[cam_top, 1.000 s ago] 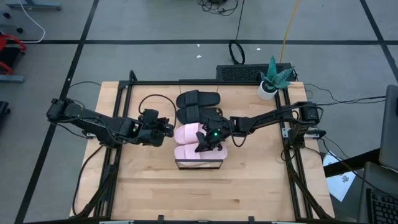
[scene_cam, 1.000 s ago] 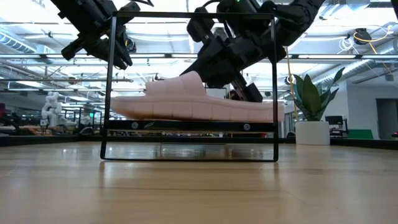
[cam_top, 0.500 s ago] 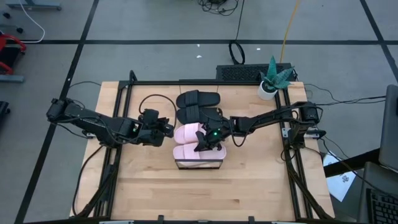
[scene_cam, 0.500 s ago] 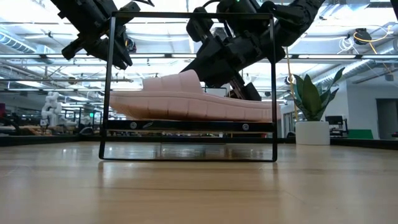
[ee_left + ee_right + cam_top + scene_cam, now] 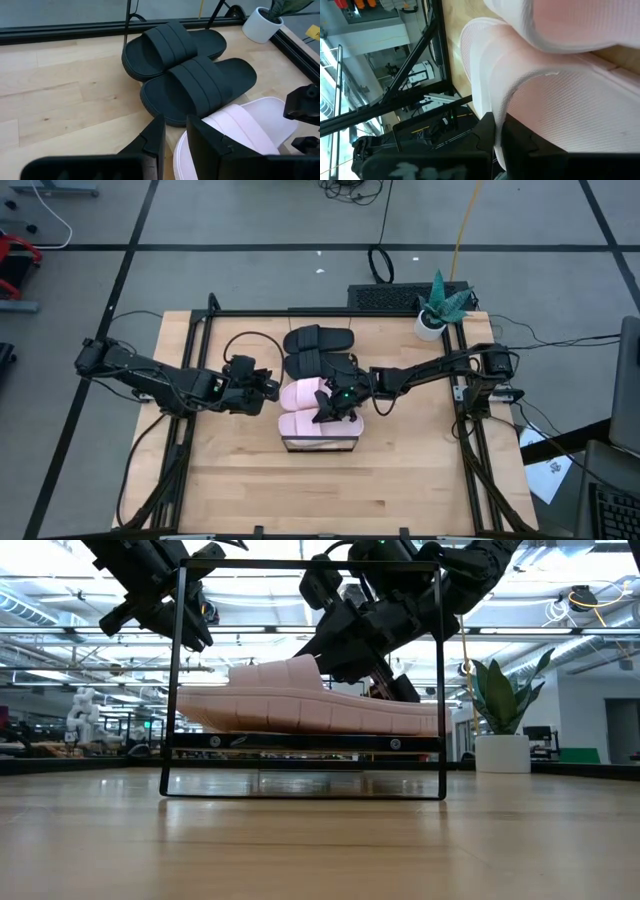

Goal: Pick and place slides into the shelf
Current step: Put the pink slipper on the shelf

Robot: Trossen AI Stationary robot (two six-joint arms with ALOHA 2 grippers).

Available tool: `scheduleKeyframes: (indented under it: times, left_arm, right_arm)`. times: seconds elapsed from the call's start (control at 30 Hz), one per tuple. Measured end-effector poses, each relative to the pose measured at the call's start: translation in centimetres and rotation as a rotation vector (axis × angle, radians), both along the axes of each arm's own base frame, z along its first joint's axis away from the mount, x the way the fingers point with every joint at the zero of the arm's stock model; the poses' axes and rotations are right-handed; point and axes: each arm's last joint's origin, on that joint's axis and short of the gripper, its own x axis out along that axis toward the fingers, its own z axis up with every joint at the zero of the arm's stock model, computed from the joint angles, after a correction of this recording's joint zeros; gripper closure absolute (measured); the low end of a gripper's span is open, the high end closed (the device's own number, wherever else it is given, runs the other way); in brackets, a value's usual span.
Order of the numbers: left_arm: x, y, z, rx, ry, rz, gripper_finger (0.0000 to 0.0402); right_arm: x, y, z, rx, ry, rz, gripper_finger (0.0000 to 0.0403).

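Two pale pink slides lie side by side on the shelf's plank (image 5: 300, 742), the far one (image 5: 303, 392) and the near one (image 5: 312, 425). The shelf's near end shows in the high view (image 5: 320, 445). Two black slides (image 5: 318, 338) (image 5: 200, 87) rest sole-down on the plank beyond them. My right gripper (image 5: 335, 404) reaches in from the table's right and is shut on a pink slide's strap. My left gripper (image 5: 270, 388) hovers open just left of the pink slides' toes, touching nothing. My right gripper pinches the edge of a pink slide's wide strap (image 5: 507, 107) between its two fingers (image 5: 487, 132), coming slantwise from the table's right and above. The slide lies level with its sole on the shelf plank (image 5: 330, 720). Which of the two pink slides it is, I cannot tell.
The shelf's tall black wire frame (image 5: 442, 680) stands around the plank. A potted plant in a white pot (image 5: 432, 320) sits at the table's far right corner. Bare wood tabletop (image 5: 330, 490) stretches toward the near edge.
In the low view the pink slide's strap end has shifted slightly toward the table's left and settled lower on the plank. Both arms have stayed nearly where they were.
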Motion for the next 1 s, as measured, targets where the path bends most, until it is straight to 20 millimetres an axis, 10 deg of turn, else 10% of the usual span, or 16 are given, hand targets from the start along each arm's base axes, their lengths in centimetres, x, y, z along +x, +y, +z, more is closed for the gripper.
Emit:
scheduleKeyframes:
  times: [1.0]
  left_arm:
    - [0.01,-0.04,-0.03,-0.016,0.002,-0.009,0.0327]
  right_arm:
    - [0.08,0.00,0.13,-0.002,-0.017,0.001,0.0339]
